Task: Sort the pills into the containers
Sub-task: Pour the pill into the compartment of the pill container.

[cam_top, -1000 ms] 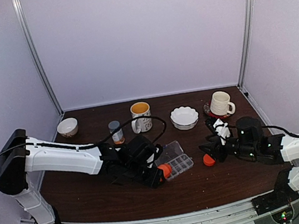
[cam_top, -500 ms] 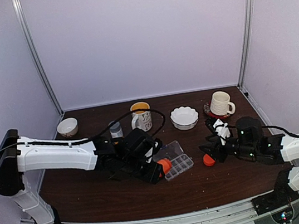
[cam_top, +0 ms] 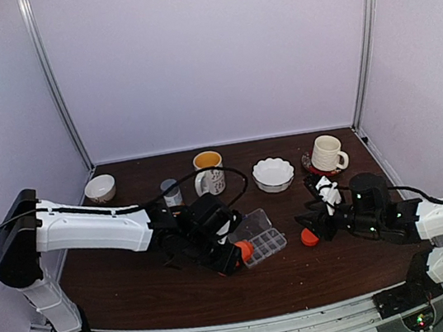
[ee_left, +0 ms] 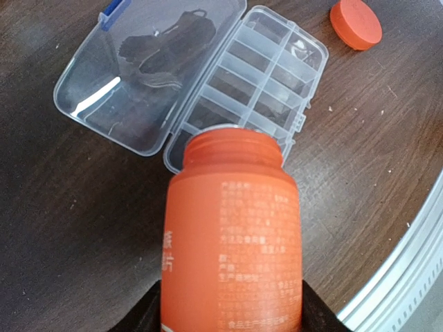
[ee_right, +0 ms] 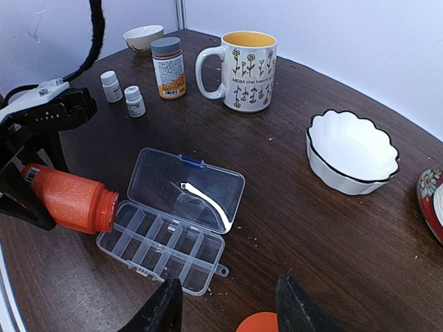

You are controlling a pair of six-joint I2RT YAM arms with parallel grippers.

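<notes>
Change: over the last second the left arm swung a little toward the back and returned. The orange bottle hardly shifted, and its mouth stays at the left end of the pill box.
Left hand: closed on the orange bottle, which lies almost flat.
Right hand: unmoved, fingers about half apart over the orange cap, which lies on the bench. It seems to grip nothing.
Pill box: on the bench between the 2 arms, lid folded back, and the 2 rows of compartments look empty.
Pills: none visible; probably they are inside the bottle.
Meaning: sorting is not begun, and the bottle likely needs more tilt to pour.
</notes>
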